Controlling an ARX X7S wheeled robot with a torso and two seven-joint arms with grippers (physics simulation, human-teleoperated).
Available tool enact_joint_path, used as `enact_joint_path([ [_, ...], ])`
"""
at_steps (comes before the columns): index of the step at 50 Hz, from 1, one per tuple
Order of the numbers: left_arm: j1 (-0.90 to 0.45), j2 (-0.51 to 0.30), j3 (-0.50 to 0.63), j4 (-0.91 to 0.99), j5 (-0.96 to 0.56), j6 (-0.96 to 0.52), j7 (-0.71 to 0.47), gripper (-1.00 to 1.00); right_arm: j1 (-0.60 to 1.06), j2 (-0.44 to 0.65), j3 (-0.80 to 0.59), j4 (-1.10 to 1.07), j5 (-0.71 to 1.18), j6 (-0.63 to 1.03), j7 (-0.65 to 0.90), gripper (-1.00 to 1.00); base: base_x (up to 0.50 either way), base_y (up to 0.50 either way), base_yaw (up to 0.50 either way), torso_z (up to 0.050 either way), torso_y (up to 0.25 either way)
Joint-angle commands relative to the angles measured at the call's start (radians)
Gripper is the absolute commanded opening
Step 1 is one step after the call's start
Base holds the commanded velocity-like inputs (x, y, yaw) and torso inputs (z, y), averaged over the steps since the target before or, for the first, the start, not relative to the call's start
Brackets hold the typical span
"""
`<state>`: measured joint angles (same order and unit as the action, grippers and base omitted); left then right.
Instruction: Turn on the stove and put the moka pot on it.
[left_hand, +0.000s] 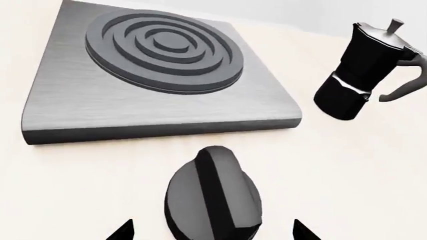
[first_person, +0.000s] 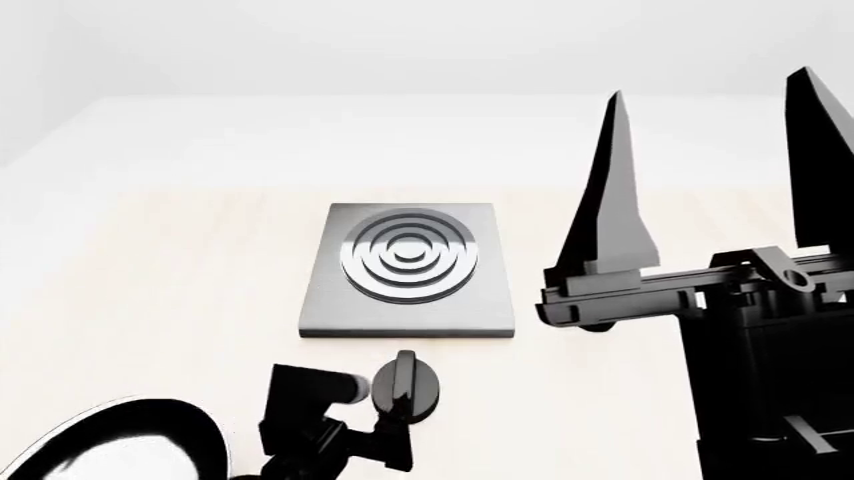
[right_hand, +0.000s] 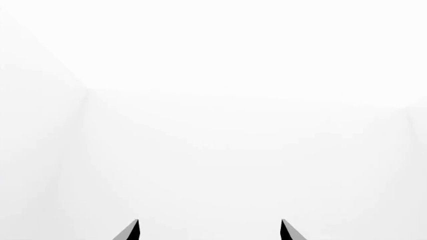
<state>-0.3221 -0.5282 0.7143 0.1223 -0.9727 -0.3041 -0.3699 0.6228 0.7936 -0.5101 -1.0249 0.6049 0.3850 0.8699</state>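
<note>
The stove (left_hand: 160, 95) is a flat grey square hotplate with a ringed burner (left_hand: 165, 52), seen too in the head view as the stove (first_person: 407, 270). Its black round knob (left_hand: 212, 192) lies on the table just in front of the plate, also visible as the knob (first_person: 411, 385). My left gripper (left_hand: 212, 231) is open, its fingertips standing either side of the knob with a gap on both sides. The black-and-silver moka pot (left_hand: 363, 70) stands upright beside the plate, apart from it. It is hidden in the head view. My right gripper (first_person: 709, 90) is raised high, open and empty.
A black frying pan (first_person: 114, 445) lies at the near left corner of the pale wooden table (first_person: 174, 270). The right wrist view shows only the right gripper (right_hand: 209, 222) against white wall. The right arm's body (first_person: 761, 340) blocks the table's right side.
</note>
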Motion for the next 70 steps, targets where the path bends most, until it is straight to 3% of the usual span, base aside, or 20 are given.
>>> enact_joint_path([
  [1,-0.039,0.015,0.024,-0.001,0.041,-0.027,-0.029,1.00,0.011,0.007,-0.018,-0.001,0.004,-0.004,0.011,1.00,0.00,0.00,0.00,0.000,0.000],
  [34,-0.068,0.056,0.055,-0.020,0.043,-0.045,-0.002,1.00,0.026,0.036,-0.054,0.005,0.010,-0.033,0.033,1.00,0.00,0.00,0.00,0.000,0.000],
  [70,-0.102,0.125,0.069,-0.197,0.067,-0.018,0.060,1.00,0.034,0.053,-0.088,0.014,0.005,-0.061,0.048,1.00,0.00,0.00,0.00,0.000,0.000],
])
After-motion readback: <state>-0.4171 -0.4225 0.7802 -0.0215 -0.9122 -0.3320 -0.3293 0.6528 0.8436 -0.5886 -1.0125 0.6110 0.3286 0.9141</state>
